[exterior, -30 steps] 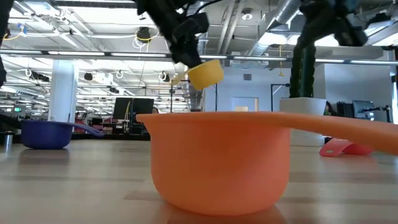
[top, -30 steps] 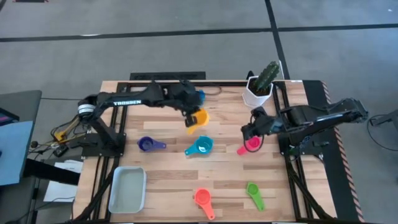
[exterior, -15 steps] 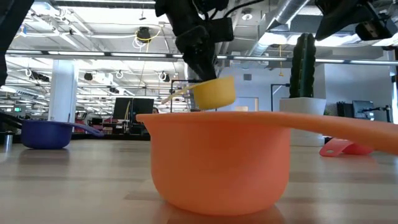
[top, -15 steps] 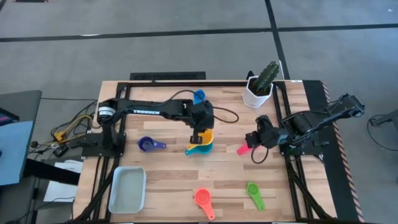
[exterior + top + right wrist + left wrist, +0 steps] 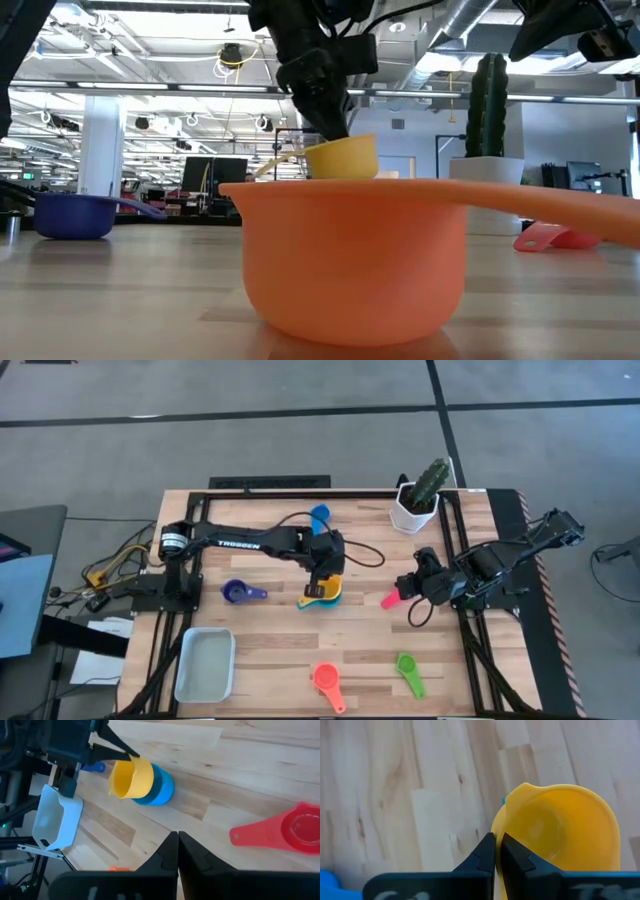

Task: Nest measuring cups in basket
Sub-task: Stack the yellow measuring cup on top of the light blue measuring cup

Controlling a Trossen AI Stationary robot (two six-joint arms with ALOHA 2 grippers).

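Note:
The yellow measuring cup [image 5: 331, 585] [image 5: 560, 830] sits tilted in the bowl of the teal cup [image 5: 308, 601] [image 5: 161, 787] at mid-table, and my left gripper [image 5: 320, 572] [image 5: 495, 842] is shut on it. My right gripper [image 5: 408, 592] [image 5: 177, 842] is shut on nothing, hovering right of centre beside the pink cup [image 5: 390, 600] [image 5: 295, 827], which lies on the table. Also on the wood are the blue cup [image 5: 320, 513], purple cup [image 5: 238, 592], red-orange cup [image 5: 325, 680] and green cup [image 5: 408, 670]. The basket [image 5: 205, 663] stands at the near left corner. My left gripper pinches the yellow cup's wall at the rim [image 5: 496, 827], one finger outside the bowl and one over its inside. The fingers [image 5: 332, 125] come slanting down from above. The cup is tilted, its handle [image 5: 268, 166] sticking out sideways and its bottom down in the teal cup.
A white faceted pot with a cactus [image 5: 420, 500] stands at the far right. The red-orange cup [image 5: 350, 260] fills the low view's foreground and hides the teal cup there. Bare wood lies between the basket and the red-orange cup.
My left gripper carried the yellow cup from the far middle toward the near edge and down, and the cup now sits in the teal cup. My right gripper drew slightly toward the near right, away from the pink cup.

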